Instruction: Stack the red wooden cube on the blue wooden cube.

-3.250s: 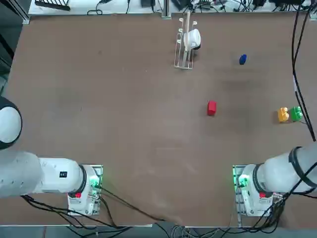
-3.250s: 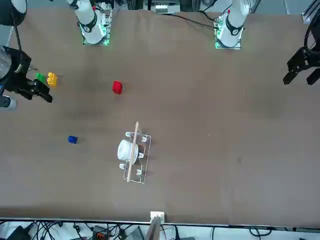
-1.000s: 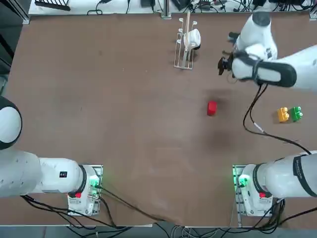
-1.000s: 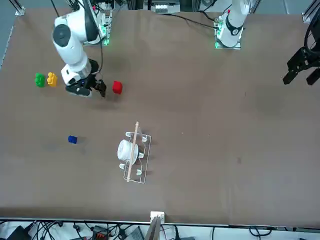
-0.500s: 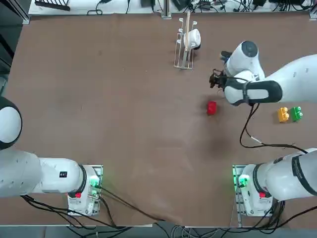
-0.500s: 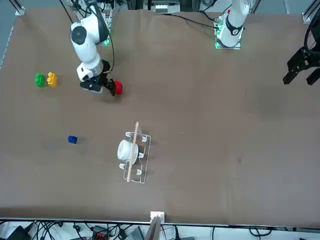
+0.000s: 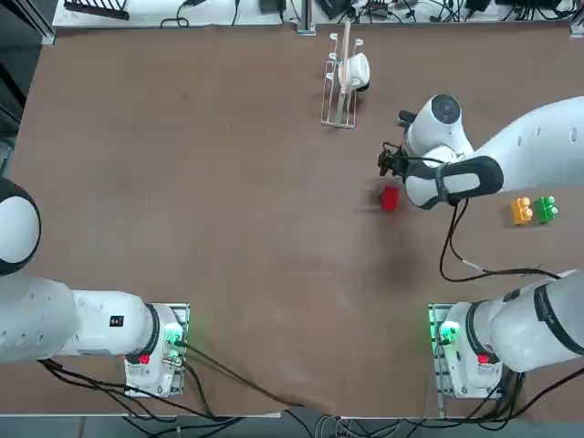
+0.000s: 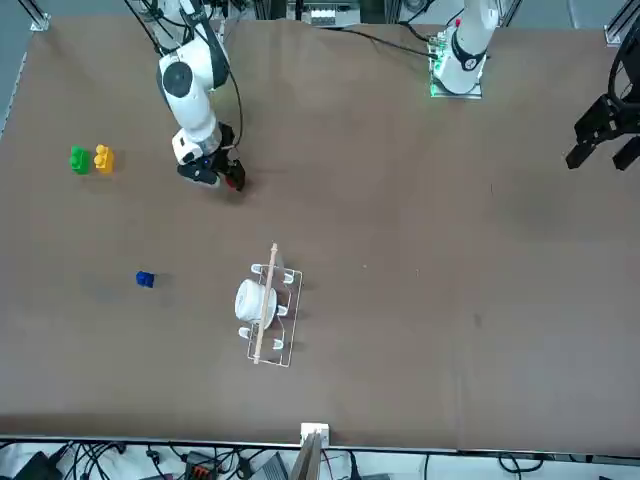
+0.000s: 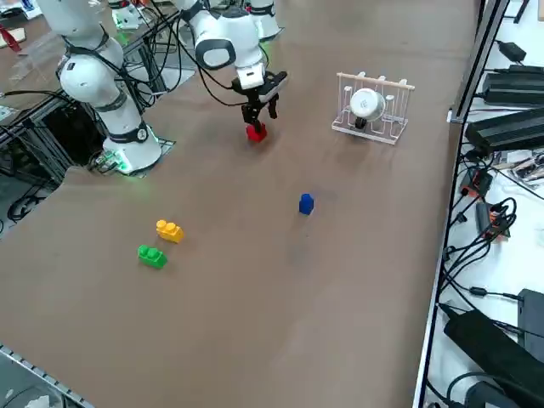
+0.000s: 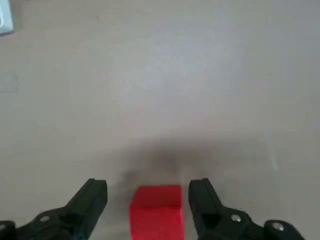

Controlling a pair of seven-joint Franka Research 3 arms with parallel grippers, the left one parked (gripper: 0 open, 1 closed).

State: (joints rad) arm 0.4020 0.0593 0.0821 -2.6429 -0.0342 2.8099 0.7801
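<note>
The red wooden cube (image 7: pixel 390 198) sits on the brown table right of centre. My right gripper (image 7: pixel 389 166) hangs open just above it, fingers pointing down, as the right side view shows: gripper (image 9: pixel 258 110), cube (image 9: pixel 256 132). In the wrist view the red cube (image 10: pixel 156 210) lies between the two black fingers (image 10: pixel 93 197), with a gap on each side. The blue wooden cube (image 9: pixel 306 203) stands alone farther out toward the table's far right; it also shows in the front view (image 8: pixel 145 279). In the top view my arm covers it.
A clear rack with a white cup (image 7: pixel 345 75) stands at the far middle of the table. An orange block (image 7: pixel 521 211) and a green block (image 7: pixel 546 208) sit together near the right edge. Cables run along the far and right edges.
My right arm has swung in from the far right and come down over the red cube. The fingers have stayed open. Neither cube has moved.
</note>
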